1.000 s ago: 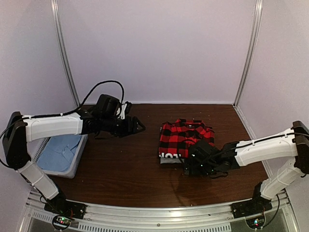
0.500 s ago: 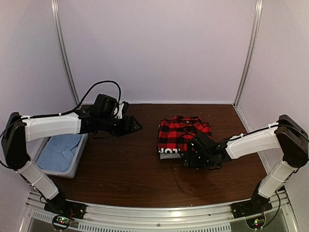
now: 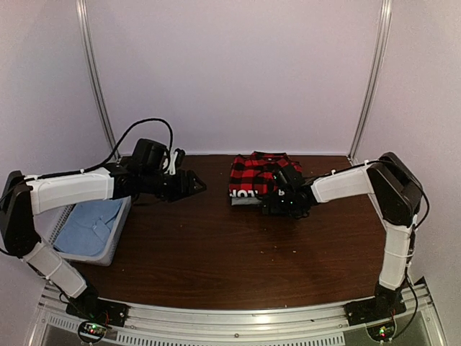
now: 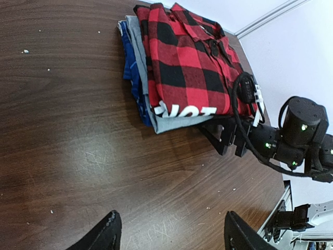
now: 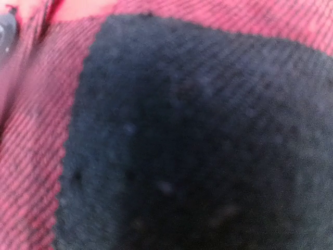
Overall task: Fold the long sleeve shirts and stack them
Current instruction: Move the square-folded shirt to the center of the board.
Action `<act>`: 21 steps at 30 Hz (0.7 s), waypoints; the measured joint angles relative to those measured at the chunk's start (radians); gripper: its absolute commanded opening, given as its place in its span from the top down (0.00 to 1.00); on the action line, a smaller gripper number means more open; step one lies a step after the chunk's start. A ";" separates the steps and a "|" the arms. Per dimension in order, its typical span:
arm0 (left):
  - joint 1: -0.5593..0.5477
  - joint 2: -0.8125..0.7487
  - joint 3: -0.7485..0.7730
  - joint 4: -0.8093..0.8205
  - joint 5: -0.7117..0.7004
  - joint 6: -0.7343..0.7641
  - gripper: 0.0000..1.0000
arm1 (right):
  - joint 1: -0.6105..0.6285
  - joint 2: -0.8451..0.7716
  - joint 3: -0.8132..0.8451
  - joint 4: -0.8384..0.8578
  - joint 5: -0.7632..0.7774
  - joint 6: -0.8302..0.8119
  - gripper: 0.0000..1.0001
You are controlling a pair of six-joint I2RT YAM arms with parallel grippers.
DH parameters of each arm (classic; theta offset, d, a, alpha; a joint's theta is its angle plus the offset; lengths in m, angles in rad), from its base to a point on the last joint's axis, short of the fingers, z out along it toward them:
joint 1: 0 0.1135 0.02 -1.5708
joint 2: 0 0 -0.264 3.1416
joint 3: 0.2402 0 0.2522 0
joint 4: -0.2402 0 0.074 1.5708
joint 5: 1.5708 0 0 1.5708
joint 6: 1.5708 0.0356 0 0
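Observation:
The red-and-black flannel shirt (image 3: 252, 173) lies folded on top of a stack at the back middle of the table, white letters on its near edge. In the left wrist view the flannel (image 4: 187, 67) rests on the folded grey shirt (image 4: 171, 122). My right gripper (image 3: 272, 203) is pressed against the stack's near right corner, and its fingers (image 4: 222, 139) sit at table level by the grey edge. The right wrist view shows only flannel cloth (image 5: 41, 156) close up, so the jaws are hidden. My left gripper (image 3: 200, 187) hovers open and empty over bare wood (image 4: 174, 224), left of the stack.
A blue garment (image 4: 132, 78) lies folded at the bottom of the stack. A grey bin (image 3: 119, 234) holding light blue cloth (image 3: 86, 223) stands at the table's left edge. Metal frame posts stand at the back corners.
The stack has slid from the table's middle right toward the back and left, with my right gripper moving along against it. My left gripper has drifted slightly left and back.

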 measured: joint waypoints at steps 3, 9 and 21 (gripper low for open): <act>0.008 -0.014 -0.003 -0.003 0.000 0.003 0.31 | -0.037 0.071 0.098 -0.008 -0.031 -0.032 0.00; 0.025 -0.045 -0.008 -0.017 -0.001 0.014 0.31 | -0.106 0.187 0.279 -0.045 -0.089 -0.084 0.00; 0.038 -0.077 -0.027 -0.026 0.000 0.022 0.31 | -0.152 0.331 0.504 -0.082 -0.143 -0.127 0.00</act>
